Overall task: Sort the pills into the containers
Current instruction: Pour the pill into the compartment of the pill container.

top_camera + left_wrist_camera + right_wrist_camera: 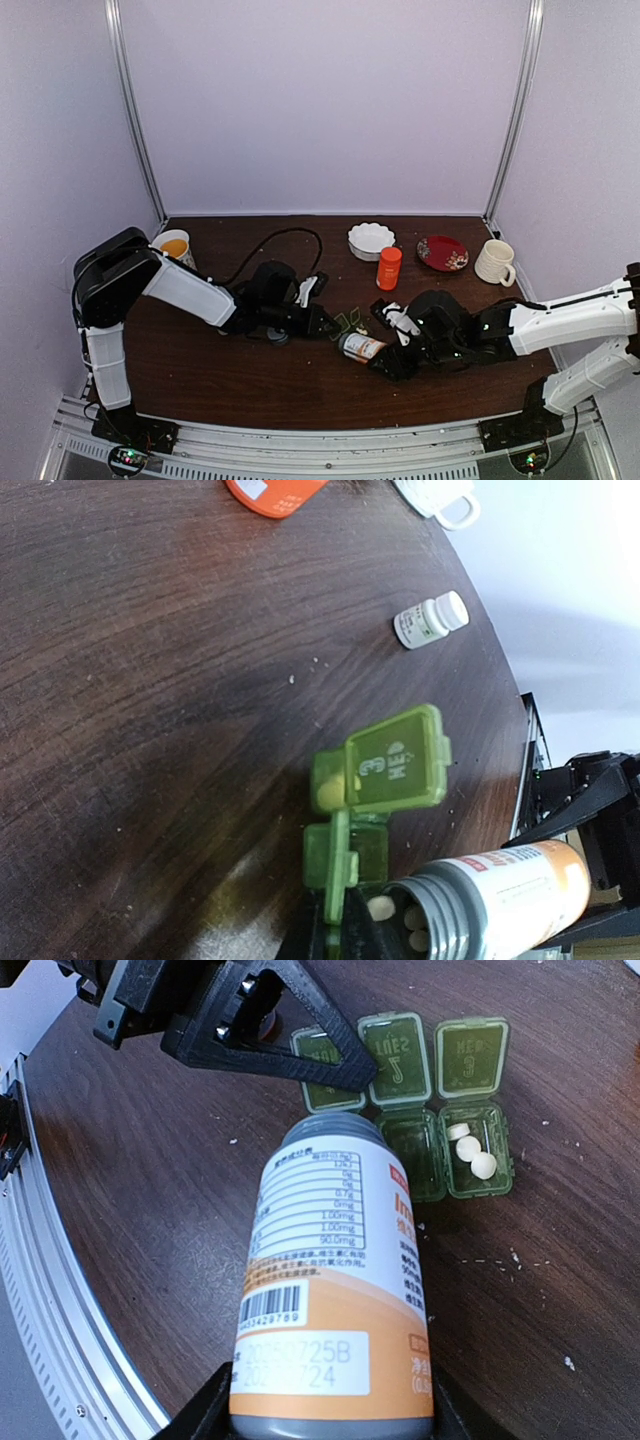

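The dark-green pill box (pixel 445 1150) lies on the table with its three lids open; it also shows in the left wrist view (pixel 385 775) and the top view (pixel 348 322). Its right-hand cell, under the lid marked 3, holds three whitish pills (pixel 470 1150); one pill (pixel 330 793) shows in the left wrist view. My left gripper (pixel 335 935) is shut on an upright lid at the box's end. My right gripper (pixel 330 1422) is shut on the grey-necked labelled bottle (pixel 335 1280), tipped on its side. Its open mouth, with pills inside (pixel 380 908), is at the box.
An orange bottle (pixel 389 268), a white bowl (pixel 371 240), a red plate (pixel 442 253) and a white mug (pixel 495 262) stand at the back. A cup of orange liquid (pixel 174 246) is at the back left. A small white bottle (pixel 430 620) lies beyond the box.
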Robot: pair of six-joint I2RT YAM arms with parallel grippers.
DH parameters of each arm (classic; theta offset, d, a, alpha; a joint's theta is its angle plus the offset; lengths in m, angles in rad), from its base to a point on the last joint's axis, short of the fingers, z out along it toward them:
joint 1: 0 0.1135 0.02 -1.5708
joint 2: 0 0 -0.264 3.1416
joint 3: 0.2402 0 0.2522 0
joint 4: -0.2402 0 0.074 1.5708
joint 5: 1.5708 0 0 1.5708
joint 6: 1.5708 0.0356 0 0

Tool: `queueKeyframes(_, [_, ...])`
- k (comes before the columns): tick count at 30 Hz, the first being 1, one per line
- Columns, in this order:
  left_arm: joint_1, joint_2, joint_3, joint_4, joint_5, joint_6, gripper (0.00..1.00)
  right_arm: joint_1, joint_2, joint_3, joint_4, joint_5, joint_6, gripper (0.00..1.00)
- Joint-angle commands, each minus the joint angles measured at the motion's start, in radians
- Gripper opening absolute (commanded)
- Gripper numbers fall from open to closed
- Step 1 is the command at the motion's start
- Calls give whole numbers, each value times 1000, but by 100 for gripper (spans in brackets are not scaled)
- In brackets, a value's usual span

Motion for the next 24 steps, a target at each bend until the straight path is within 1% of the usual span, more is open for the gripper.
queueKeyframes(1, [-6, -26, -4, 37, 3, 29, 0, -4, -59, 4, 40, 9, 27, 0])
queueKeyframes(5, [-10, -22, -1, 29, -1, 39, 0, -6, -35, 27, -6, -10, 7, 0])
queueKeyframes(9, [-16, -20, 5, 21, -2, 44, 0, -7, -56, -3, 44, -11, 26, 0])
queueKeyframes(11, [-16, -18, 6, 19, -5, 44, 0, -7, -33, 23, -10, -7, 9, 0])
queueKeyframes(12, [-16, -18, 8, 18, -6, 45, 0, -6, -32, 22, -11, -13, 8, 0])
queueKeyframes(15, [-16, -16, 8, 15, -5, 47, 0, -7, -79, -20, 60, -18, 24, 0])
queueKeyframes(17, [-16, -16, 7, 13, -8, 47, 0, -7, -90, -40, 71, 12, 37, 0])
queueKeyframes(19, [-16, -15, 7, 12, -10, 47, 0, -9, -55, -4, -15, 16, 25, 0])
queueKeyframes(20, [-16, -15, 7, 12, -11, 47, 0, -9, -43, 10, -29, -3, 13, 0])
queueKeyframes(22, [-17, -14, 8, 10, -10, 47, 0, -9, -62, -15, 20, -29, 28, 0])
queueKeyframes(24, [-17, -14, 8, 9, -10, 48, 0, -8, -79, -36, 34, 0, 46, 0])
